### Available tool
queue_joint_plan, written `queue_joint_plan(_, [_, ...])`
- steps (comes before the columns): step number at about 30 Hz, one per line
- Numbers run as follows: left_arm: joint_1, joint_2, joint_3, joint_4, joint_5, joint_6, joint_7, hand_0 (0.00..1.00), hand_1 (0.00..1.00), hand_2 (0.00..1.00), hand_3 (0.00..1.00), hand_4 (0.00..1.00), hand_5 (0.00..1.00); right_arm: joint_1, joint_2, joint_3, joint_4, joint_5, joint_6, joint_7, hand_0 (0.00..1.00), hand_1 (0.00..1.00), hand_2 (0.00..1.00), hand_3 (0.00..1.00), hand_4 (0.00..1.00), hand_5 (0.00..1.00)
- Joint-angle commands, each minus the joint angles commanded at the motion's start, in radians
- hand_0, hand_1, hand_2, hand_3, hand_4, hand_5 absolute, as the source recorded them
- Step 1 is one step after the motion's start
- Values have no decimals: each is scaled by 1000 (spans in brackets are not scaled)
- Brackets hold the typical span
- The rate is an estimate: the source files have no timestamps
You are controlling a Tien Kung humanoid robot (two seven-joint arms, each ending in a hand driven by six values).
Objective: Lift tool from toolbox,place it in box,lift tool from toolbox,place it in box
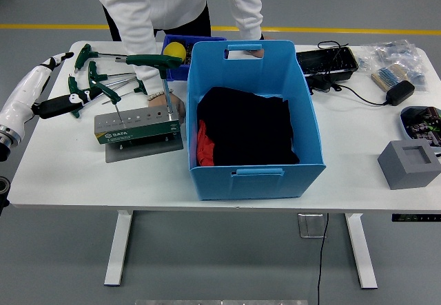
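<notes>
The grey toolbox stand (138,127) sits on the white table (62,174), left of the big blue box (255,174). One green T-handle key (153,61) stands upright in the stand's right end, and a smaller one (110,93) leans out of its left end. Several loose green T-handle keys (93,76) lie behind the stand. My left hand (74,78) hovers open over those loose keys, fingers spread and holding nothing. A person's hand (169,102) rests at the stand's right end, and the person's other hand (255,52) is at the box's far rim. Black cloth (248,126) fills the box.
A small dark-blue bin with a yellow ball (175,49) stands behind the box. To the right are a black tray with cables (327,62), a power adapter (400,92), plastic bags (396,51), a grey block (408,164) and a blue tray (422,120).
</notes>
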Motion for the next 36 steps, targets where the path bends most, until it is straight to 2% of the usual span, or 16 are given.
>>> queue_joint_plan(10, [-222, 59, 190, 83, 17, -5, 46, 998, 998, 998, 998, 998, 479, 6, -4, 13, -1, -16, 7, -5, 682, 664, 718, 566, 798, 676])
queue_joint_plan(14, [-294, 66, 265, 104, -6, -31, 66, 998, 998, 998, 998, 998, 487, 7, -5, 21, -2, -25, 11, -7, 682, 664, 718, 566, 799, 676])
queue_joint_plan(17, [-349, 70, 343, 134, -40, -20, 61, 998, 998, 998, 998, 998, 502, 8, -6, 27, -2, -31, 13, -9, 682, 664, 718, 566, 798, 676])
queue_joint_plan(22, [-411, 57, 449, 198, -89, 3, 44, 998, 998, 998, 998, 998, 502, 9, -8, 35, -3, -45, 18, -13, 682, 664, 718, 566, 798, 676])
queue_joint_plan(23, [-424, 48, 468, 216, -99, 5, 43, 961, 998, 998, 998, 998, 551, 9, -8, 39, -3, -49, 20, -14, 682, 664, 719, 566, 798, 676])
queue_joint_plan(27, [-467, 20, 511, 261, -107, 0, 43, 961, 998, 998, 998, 998, 551, 15, -10, 39, -4, -53, 24, -15, 682, 664, 719, 566, 798, 676])
queue_joint_plan(29, [-484, 12, 522, 277, -101, -1, 40, 925, 985, 998, 998, 998, 565, 18, -10, 40, -4, -57, 25, -16, 682, 667, 718, 566, 799, 677])
queue_joint_plan(34, [-543, 1, 558, 353, -75, 4, 15, 925, 985, 998, 998, 998, 565, 25, -13, 46, -5, -70, 29, -19, 682, 667, 718, 566, 799, 677])
queue_joint_plan(35, [-555, 1, 565, 373, -73, 5, 11, 905, 935, 968, 899, 998, 581, 26, -14, 46, -5, -72, 31, -19, 682, 666, 718, 565, 799, 678])
queue_joint_plan(36, [-566, 2, 573, 394, -75, 5, 9, 905, 935, 968, 899, 998, 581, 27, -15, 48, -5, -74, 32, -19, 682, 666, 718, 565, 799, 678])
